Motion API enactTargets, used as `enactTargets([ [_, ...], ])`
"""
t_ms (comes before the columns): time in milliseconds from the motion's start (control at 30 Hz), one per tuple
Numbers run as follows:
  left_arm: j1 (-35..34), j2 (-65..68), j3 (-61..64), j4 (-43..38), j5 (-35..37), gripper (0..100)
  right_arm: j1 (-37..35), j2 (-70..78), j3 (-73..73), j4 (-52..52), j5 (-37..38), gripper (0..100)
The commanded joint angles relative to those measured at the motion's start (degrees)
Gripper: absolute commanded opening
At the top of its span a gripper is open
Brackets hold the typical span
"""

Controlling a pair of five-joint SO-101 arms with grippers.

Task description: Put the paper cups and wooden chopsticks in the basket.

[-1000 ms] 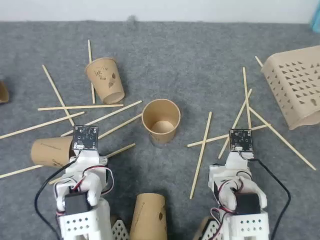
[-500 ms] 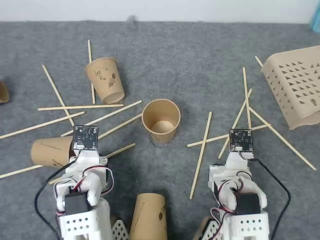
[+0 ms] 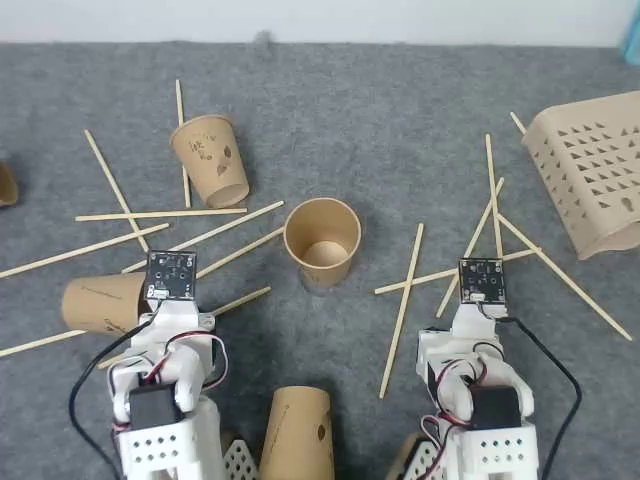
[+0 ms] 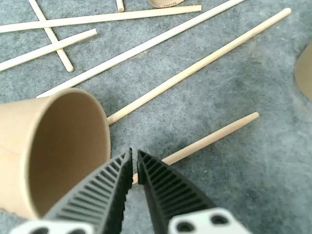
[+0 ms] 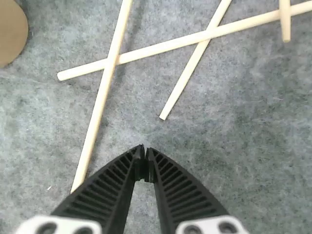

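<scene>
A grey felt-like table surface is strewn with thin wooden chopsticks and brown paper cups. A beige perforated plastic basket lies tipped over at the far right edge, well apart from both arms, with a few chopsticks lying near it.

One upright paper cup stands in the middle of the table, mouth up. A second cup lies on its side farther back on the left. A third cup lies on its side at the near edge, between the two arms.

The left gripper hangs low over the surface. Its black ridged jaws are almost together, with a thin slit between them, and they grip nothing. Just beside its tips a fourth cup lies on its side, its open mouth toward the wrist camera. A pale chopstick passes beneath the jaws.

The right gripper is pressed closed and empty above bare surface, near a group of crossed chopsticks.
</scene>
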Motion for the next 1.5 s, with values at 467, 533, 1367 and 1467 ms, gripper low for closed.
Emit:
enactTargets([
  [467,0.3,-0.7,-0.2,-0.1,-0.2,1,0.3,-1.0,1.1,0.0,-0.6,0.8],
  [533,0.3,-0.7,-0.2,-0.1,-0.2,1,0.3,-1.0,1.1,0.0,-0.6,0.8],
  [1367,0.1,-0.9,-2.4,-1.0,-0.3,1,0.6,-1.0,1.1,0.0,-0.3,0.9],
  [1467,-1.0,-0.9,-8.7,0.9,-0.4,1,0.7,-1.0,1.1,0.0,-0.3,0.9],
])
